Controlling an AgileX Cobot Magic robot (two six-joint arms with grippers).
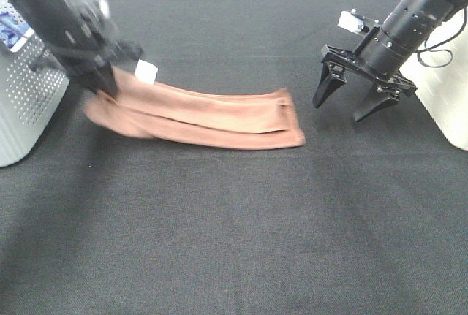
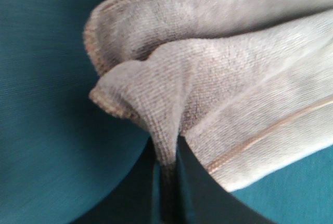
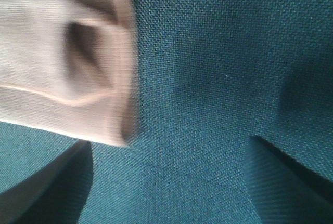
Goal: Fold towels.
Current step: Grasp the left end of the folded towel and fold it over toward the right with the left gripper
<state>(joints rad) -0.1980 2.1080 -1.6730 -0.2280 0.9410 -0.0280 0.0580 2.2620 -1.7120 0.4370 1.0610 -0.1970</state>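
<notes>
Two grippers in view, one loaded. We saw the left gripper (image 1: 104,83) clamped on the left end of the towel (image 1: 208,116), with that end raised off the table (image 1: 234,242). The left wrist view confirmed it: jaws closed together on a pinched ridge of cloth, folded layers fanning out from the pinch, stitched hems on two edges. We noted a white tag (image 1: 146,72) at the towel's far edge, just beside the left gripper. The left wrist view showed it too, cut by the frame edge. The left arm and the held end were blurred in the high view.

The towel was salmon-pink and folded into a long narrow band across the middle-left of the table. It sloped down from the held end to the right end, which lay on the table. The right end showed stacked layers with a hemmed edge.

We saw the right gripper (image 1: 338,110) spread wide with nothing between its fingers (image 3: 47,193). Its tips pointed down just right of the towel's right end, apart from it. The tips were clear of the table. The right wrist view had bare weave between the fingers, with the towel's end off to one side.

The table covering was dark woven fabric. A grey perforated box (image 1: 25,103) stood at the left edge behind the left arm. A white unit (image 1: 450,103) stood at the right edge behind the right arm.
</notes>
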